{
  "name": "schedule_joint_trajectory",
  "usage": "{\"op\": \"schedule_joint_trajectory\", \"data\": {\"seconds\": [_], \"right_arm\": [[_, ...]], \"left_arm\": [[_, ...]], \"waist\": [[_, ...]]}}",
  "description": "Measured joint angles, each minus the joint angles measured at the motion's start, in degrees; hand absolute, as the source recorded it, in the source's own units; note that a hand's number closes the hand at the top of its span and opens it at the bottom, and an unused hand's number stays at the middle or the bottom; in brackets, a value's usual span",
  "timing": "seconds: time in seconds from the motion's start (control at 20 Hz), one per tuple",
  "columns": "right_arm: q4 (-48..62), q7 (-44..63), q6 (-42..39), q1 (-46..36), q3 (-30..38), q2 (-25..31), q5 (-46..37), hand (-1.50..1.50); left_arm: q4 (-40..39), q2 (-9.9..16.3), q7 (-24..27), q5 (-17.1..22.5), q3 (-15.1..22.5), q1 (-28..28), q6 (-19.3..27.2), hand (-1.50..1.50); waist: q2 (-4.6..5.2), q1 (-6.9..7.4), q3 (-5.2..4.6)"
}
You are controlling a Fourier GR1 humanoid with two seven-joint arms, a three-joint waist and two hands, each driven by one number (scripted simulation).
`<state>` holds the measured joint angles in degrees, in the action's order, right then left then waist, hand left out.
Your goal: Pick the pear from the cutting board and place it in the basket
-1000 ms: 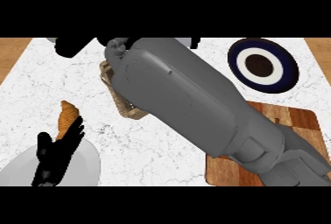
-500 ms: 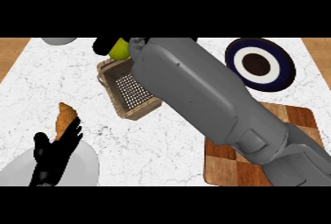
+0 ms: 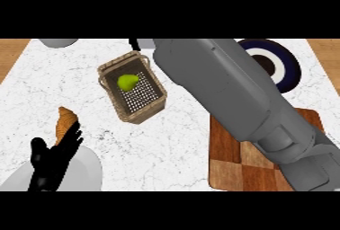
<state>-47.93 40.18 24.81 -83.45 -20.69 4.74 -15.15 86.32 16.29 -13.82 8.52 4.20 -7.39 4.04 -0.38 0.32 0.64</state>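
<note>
Pear, green and small, lies inside the basket, on the mesh floor toward the basket's far end. Nothing touches the fruit. The basket is a brown woven rectangle sitting at a slant on the white marbled counter, and it serves as the landmark for everything else.

To the right of the basket, a thick grey forearm runs diagonally from the lower right corner up past the basket's far right corner. This is the robot's right arm. Only a sliver of the black right hand shows beyond the basket's far edge, so whether its fingers are spread or curled cannot be told.

Right of the basket and nearer the viewer, a wooden cutting board lies on the counter, partly covered by the forearm. Far right of the basket, a dark blue and white plate peeks out from behind the arm.

Left of the basket and nearer the viewer, the black left hand rests with its fingers straight and spread apart, pointing up, holding nothing. It sits over a white plate. Just behind the fingertips, an orange-brown croissant lies on the counter, well left of the basket.

Beyond the basket to the far left, a grey rounded object is cut off by the view's edge.
</note>
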Motion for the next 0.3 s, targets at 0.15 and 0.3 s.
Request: {"op": "schedule_joint_trajectory", "data": {"seconds": [0.15,0.3], "right_arm": [[-2.4,1.5,-0.6,0.8,2.4,2.8,0.5,-1.50],[-6.4,2.4,-1.7,4.2,4.0,6.8,0.8,-1.50]], "left_arm": [[0.0,0.0,-0.8,0.1,-0.4,0.1,-0.1,0.00],[0.0,0.1,-1.1,0.4,-0.9,-0.3,-0.3,0.00]], "waist": [[-0.08,-0.40,-0.02],[-0.21,-0.97,0.01]]}}
